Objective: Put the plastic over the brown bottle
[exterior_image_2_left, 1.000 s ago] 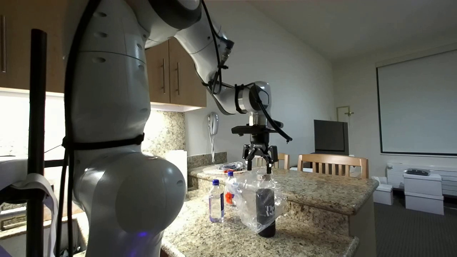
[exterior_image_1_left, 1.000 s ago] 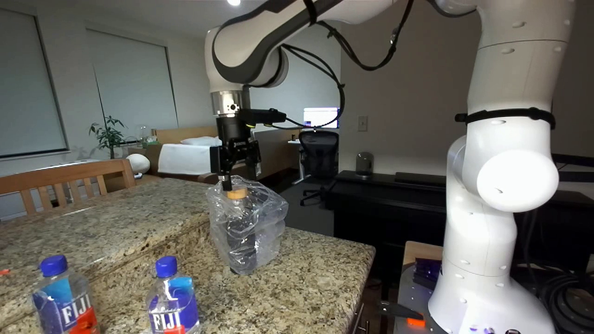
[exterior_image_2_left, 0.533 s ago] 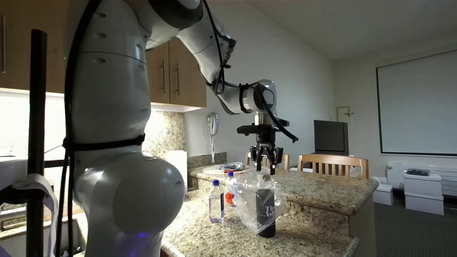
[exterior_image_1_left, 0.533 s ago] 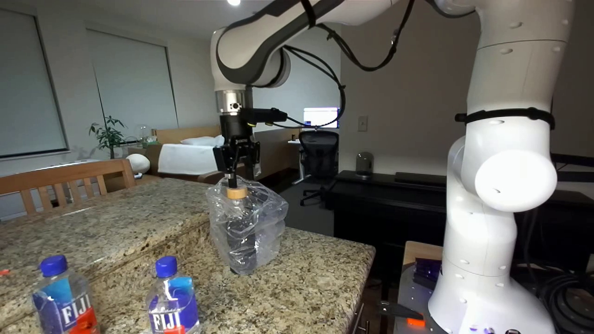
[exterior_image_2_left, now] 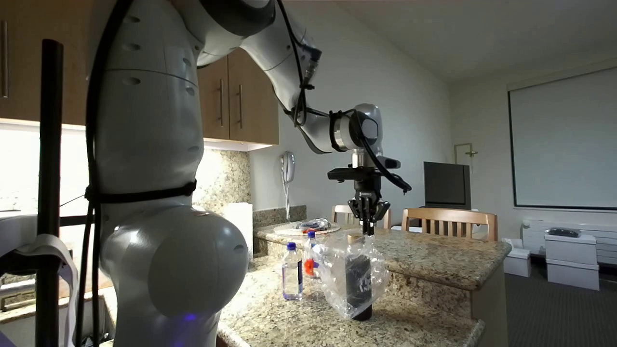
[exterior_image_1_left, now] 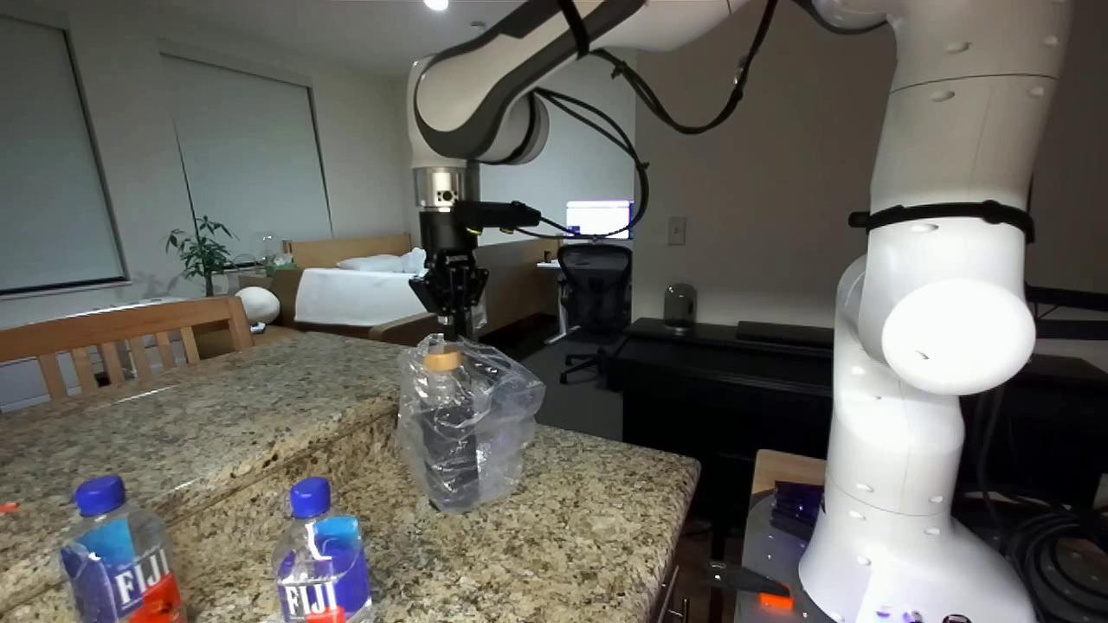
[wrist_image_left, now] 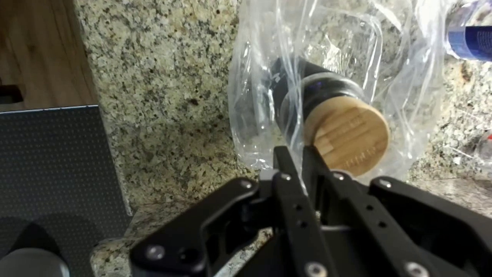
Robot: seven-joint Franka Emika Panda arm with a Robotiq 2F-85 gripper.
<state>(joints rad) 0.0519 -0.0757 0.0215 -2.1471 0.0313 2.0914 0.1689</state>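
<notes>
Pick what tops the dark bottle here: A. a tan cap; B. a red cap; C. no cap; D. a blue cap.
A: the wrist view shows a tan cap with wood grain on the dark bottle, while the FIJI bottles are the blue-capped ones.

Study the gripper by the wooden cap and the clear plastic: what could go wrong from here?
Slipping: in the wrist view a fold of clear plastic runs between the fingers of the gripper, but a firm grip isn't certain; it might slide free.
Tipping: one fingertip is close to the wooden cap, so a sideways move may knock the dark bottle.
Gaps: in an exterior view the bottle's base shows below the plastic, so it could end up uncovered.
</notes>
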